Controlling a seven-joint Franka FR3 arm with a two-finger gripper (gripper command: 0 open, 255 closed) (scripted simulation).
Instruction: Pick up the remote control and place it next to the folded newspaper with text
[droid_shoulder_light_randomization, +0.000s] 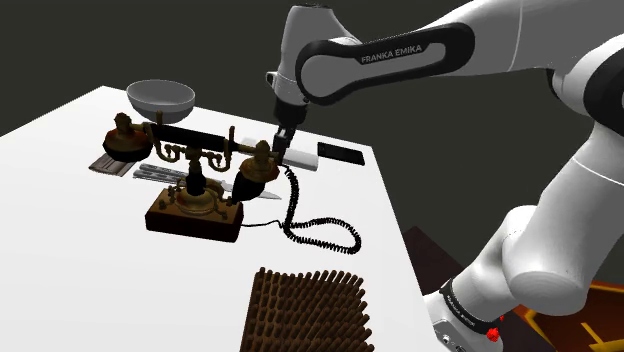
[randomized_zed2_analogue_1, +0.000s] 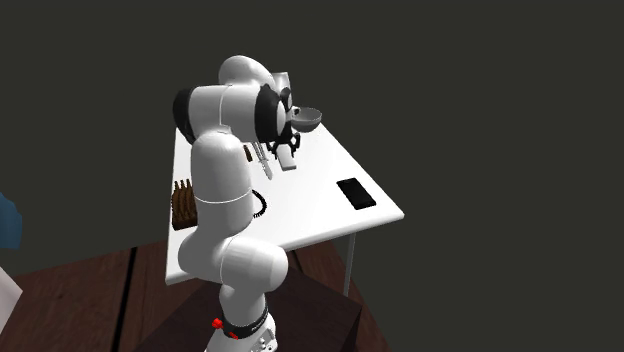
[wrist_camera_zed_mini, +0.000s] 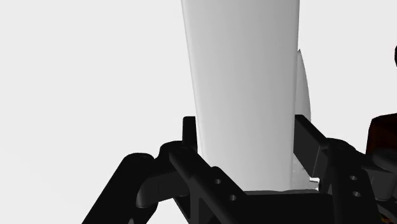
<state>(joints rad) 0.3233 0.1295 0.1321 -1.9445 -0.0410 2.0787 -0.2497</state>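
You'll find the wrist view's edge cuts off the remote control (wrist_camera_zed_mini: 245, 95); in the shoulder view the telephone (droid_shoulder_light_randomization: 195, 212) covers part of the newspaper (droid_shoulder_light_randomization: 158, 173).

Domestic room, sparse: white table (droid_shoulder_light_randomization: 60, 225) bearing antique telephone (droid_shoulder_light_randomization: 196, 205) and bowl (droid_shoulder_light_randomization: 160, 97); dark plank floor (randomized_zed2_analogue_1: 90, 290), plain walls.

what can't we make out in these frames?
- Newspaper text: too small in the shoulder view; the telephone covers part of it.
- Remote: far end cut off by the wrist view's edge; no buttons visible.
- Whether the remote is off the table: the claw clasping it hides the contact.
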